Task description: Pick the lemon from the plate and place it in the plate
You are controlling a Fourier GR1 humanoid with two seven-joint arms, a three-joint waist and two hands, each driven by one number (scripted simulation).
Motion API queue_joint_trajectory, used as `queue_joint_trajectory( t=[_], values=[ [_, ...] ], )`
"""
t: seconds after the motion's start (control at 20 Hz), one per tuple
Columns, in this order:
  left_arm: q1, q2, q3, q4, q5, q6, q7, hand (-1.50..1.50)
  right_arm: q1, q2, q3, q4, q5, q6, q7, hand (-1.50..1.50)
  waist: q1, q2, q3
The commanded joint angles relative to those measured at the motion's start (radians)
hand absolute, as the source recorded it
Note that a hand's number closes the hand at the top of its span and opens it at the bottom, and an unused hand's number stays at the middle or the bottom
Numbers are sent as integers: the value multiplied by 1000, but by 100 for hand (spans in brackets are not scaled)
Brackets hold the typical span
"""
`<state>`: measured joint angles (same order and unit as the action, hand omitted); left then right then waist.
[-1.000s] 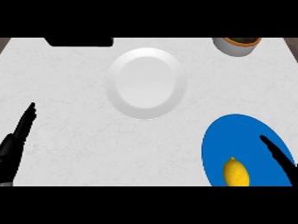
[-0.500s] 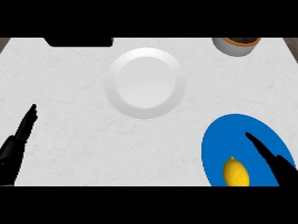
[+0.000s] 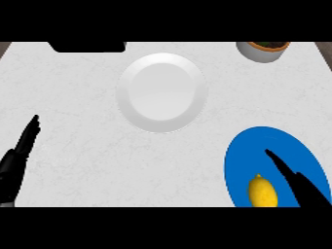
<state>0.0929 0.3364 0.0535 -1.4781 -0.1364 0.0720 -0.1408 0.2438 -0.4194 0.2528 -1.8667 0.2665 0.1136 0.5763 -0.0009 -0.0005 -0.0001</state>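
Head view, the only one. Counter point(image 3: 75, 97): pale grey-white stone look, faintly mottled, matte.

Containers, three on the counter:
- Blue plate point(image 3: 251, 151), at about 4 o'clock from the counter's middle, glossy, flat colour, round but reading as a tall oval; lower rim cut by the frame edge. It holds the lemon point(image 3: 263, 192), one only, yellow, oval, smooth-skinned, lying toward the plate's 6 o'clock.
- White plate point(image 3: 162, 92), at about 12 o'clock from the middle, glazed, shallow rim ring with a plain well. Nothing lies on it.
- Small pot point(image 3: 263, 51) at 1 o'clock near the far edge, pale wall, orange-brown rim, dark contents that cannot be made out; top is cropped.

Other items: one dark flat block point(image 3: 88, 46) at 11 o'clock on the far edge, shape mostly cut off.

Count: two plates, one lemon, one pot, one dark block, two hands.

Right hand point(image 3: 298, 182): black, over the blue plate, fingers straight and together, pointing toward 11 o'clock, released, grasping nothing. It lies just beside the lemon at the fruit's 3 o'clock; whether they touch cannot be told.

Left hand point(image 3: 16, 163): black, at 8 o'clock by the near-left edge, fingers straight, pointing to 1 o'clock, resting, holding nothing, well apart from both plates.
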Motion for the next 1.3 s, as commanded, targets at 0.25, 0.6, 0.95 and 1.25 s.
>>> queue_joint_trajectory(
  t=[0.25, 0.6, 0.95, 1.25],
  values=[
    [37, -9, 45, -37, -30, -33, -14, 0, -36, 103, -10, 101, 96, -31, -127, 150, 3, 0, 0],
    [-15, -27, 58, -37, -35, -62, 41, 0, -138, 62, -89, 221, 144, 13, -221, 150, 5, 1, 0],
    [-97, -33, 5, -15, -50, -80, 29, 0, -548, -210, -152, 572, 318, 97, -310, 150, 104, 33, 4],
    [-70, -8, 33, -22, -31, -104, 39, 0, -747, -230, -232, 849, 382, -96, -553, 150, 73, 19, 5]
  ],
)
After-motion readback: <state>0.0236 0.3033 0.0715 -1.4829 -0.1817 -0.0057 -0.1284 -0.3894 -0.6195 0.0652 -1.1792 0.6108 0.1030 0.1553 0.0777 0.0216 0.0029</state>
